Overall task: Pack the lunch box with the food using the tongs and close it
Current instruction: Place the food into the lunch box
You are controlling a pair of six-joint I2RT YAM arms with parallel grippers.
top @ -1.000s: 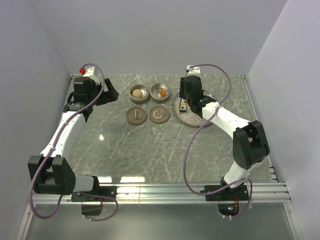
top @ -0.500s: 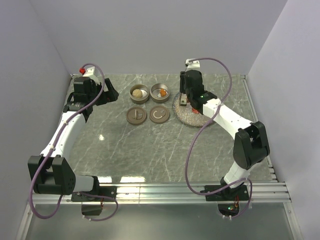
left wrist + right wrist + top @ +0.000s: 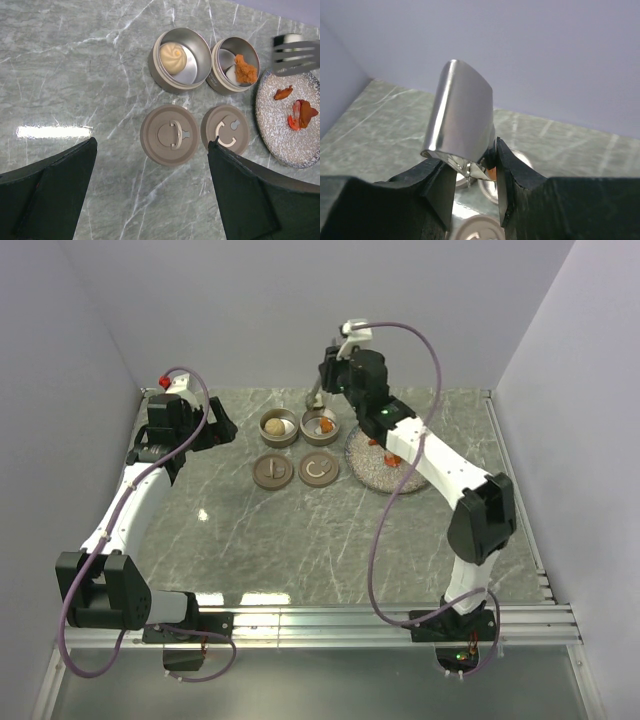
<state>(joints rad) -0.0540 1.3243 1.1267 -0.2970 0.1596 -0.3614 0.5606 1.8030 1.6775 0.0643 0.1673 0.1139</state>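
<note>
The lunch box is two round metal tins: the left tin [image 3: 279,426] [image 3: 180,60] holds a beige ball [image 3: 172,55], and the right tin [image 3: 320,424] [image 3: 235,65] holds an orange-red piece [image 3: 245,70]. More orange-red bits [image 3: 301,112] lie on the speckled plate [image 3: 385,472] [image 3: 285,145]. My right gripper [image 3: 332,375] [image 3: 472,172] is shut on the grey metal tongs [image 3: 316,398] [image 3: 462,120] and holds them high, behind the right tin. The tong tips [image 3: 295,55] hold a small white-and-dark piece between them. My left gripper [image 3: 215,427] [image 3: 150,200] hangs open and empty, left of the tins.
Two brown round lids [image 3: 272,471] [image 3: 319,470] lie flat in front of the tins, also seen as lids [image 3: 172,134] [image 3: 226,131] from the left wrist. Walls close the table at the back and on both sides.
My right arm has risen off the plate and swung left and back with the tongs, ending above and behind the right tin. The left arm has not moved.
</note>
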